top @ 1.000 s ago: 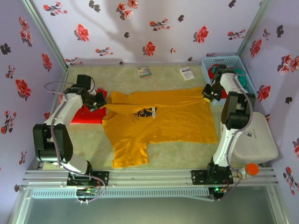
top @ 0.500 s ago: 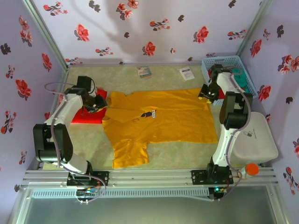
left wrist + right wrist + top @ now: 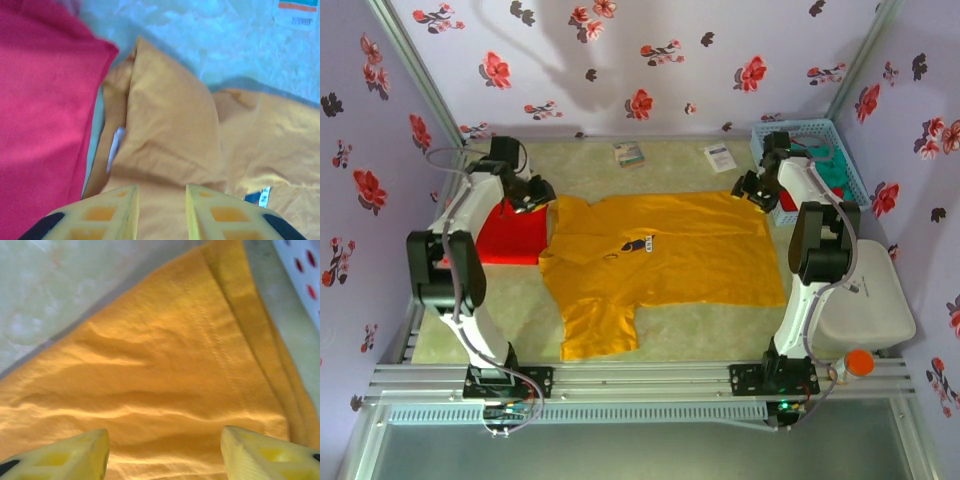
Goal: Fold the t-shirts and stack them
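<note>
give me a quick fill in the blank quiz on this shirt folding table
1. The spread t-shirt in the middle of the table is ____ in colour.
2. The folded red t-shirt lies to its ____ in the top view.
3. The mesh basket in the far corner is ____ in colour.
4. The right gripper hovers over the spread t-shirt's hem with jaws ____.

Missing words: yellow; left; blue; open.

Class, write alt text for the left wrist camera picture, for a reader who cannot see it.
A mustard-yellow t-shirt lies rumpled under two yellow fingers standing slightly apart. A red t-shirt lies at left, a printed card top right.
</note>
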Controlling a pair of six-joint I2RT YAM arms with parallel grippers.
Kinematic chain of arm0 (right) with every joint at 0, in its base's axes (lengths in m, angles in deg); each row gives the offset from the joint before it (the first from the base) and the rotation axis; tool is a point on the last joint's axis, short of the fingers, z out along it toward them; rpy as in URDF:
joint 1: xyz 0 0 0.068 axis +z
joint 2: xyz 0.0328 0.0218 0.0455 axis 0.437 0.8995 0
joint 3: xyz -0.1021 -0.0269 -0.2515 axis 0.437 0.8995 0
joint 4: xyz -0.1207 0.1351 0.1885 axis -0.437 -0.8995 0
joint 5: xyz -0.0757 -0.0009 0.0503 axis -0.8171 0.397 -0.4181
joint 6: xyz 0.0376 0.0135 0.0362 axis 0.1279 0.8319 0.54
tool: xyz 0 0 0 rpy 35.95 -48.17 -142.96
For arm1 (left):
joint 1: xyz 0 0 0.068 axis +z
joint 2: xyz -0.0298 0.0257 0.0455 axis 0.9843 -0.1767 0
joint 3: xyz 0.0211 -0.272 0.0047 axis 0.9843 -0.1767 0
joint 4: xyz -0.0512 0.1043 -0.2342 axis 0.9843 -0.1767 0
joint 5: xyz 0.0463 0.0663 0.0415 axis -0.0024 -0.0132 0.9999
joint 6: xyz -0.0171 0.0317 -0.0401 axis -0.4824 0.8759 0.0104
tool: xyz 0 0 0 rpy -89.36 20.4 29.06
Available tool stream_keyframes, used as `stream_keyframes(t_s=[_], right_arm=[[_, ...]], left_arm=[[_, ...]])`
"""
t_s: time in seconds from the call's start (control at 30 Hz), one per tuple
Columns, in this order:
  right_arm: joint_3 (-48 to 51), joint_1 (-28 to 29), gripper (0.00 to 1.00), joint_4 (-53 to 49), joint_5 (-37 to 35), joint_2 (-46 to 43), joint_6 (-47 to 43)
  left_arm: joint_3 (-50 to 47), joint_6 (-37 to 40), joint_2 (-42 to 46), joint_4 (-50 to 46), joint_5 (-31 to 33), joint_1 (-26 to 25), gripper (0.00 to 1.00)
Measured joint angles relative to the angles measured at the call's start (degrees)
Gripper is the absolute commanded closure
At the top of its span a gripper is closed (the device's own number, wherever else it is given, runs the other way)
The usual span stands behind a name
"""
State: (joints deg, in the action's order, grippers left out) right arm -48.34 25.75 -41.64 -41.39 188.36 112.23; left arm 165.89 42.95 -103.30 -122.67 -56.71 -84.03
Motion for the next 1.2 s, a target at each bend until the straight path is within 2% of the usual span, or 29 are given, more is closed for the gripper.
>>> stream_keyframes(t_s=[0.1,0.37,0.6,0.83,0.97,1.13,1.2], right_arm=[[0.98,0.74,0.32,3.8,0.59,0.0,1.51],[3.19,1.2,0.29,11.41,1.7,0.04,4.44],[3.19,1.29,0.29,14.75,2.84,2.38,5.33],[3.19,1.31,0.29,14.82,2.93,4.11,5.57],[3.19,1.31,0.29,14.99,2.93,4.46,5.79],[3.15,1.31,0.3,14.93,2.86,6.4,6.23],[2.16,1.31,0.3,14.08,2.16,7.67,6.43]], left_arm=[[2.6,0.0,-5.42,1.68,-0.85,-0.02,0.66],[9.75,-0.31,-15.58,4.87,-1.9,-0.02,0.65],[12.11,-0.7,-20.24,6.95,-1.84,-0.02,0.65],[12.24,-1.4,-21.11,7.02,-0.94,-0.02,0.67],[12.48,-2.34,-21.73,7.39,-0.96,-0.02,0.75],[12.57,-2.99,-22.62,8.0,-0.96,-0.02,0.99],[12.9,-3.37,-22.91,8.0,-0.96,0.0,1.0]])
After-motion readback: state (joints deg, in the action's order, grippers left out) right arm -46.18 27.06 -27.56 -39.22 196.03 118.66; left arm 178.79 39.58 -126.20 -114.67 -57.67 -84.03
